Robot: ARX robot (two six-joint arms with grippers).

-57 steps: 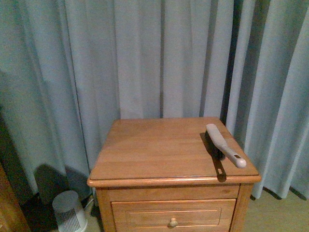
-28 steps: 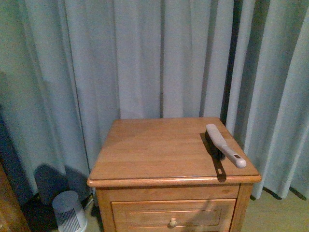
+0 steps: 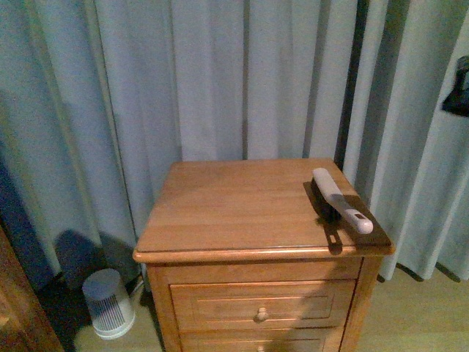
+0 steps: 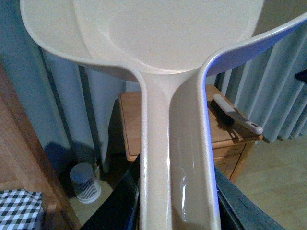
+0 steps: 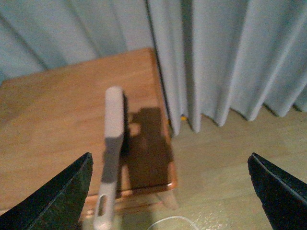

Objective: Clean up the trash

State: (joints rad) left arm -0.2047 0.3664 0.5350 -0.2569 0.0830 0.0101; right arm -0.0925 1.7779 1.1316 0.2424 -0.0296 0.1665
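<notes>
The trash shows in none of the views. My left gripper [image 4: 177, 206] is shut on the handle of the pale dustpan [image 4: 144, 38], whose empty scoop fills the upper part of the left wrist view. A grey hand brush [image 3: 338, 199] lies on the right side of the wooden nightstand [image 3: 234, 213], its handle end at the front right corner. My right gripper [image 5: 170, 191] is open and holds nothing, hovering above the brush [image 5: 112, 129] and that corner of the nightstand [image 5: 48, 129]. A dark part [image 3: 458, 88] of the right arm shows at the front view's right edge.
Grey curtains [image 3: 220, 81] hang behind and beside the nightstand. A small white ribbed appliance [image 3: 108, 302] stands on the floor to its left. Wooden furniture [image 3: 22, 308] rises at the far left, with a checked cloth [image 4: 19, 211] by it. A white cable [image 5: 168, 221] lies on the floor.
The front view has shifted: the nightstand sits higher in the picture and more of its drawers show. A dark part of the right arm has come in at the upper right edge.
</notes>
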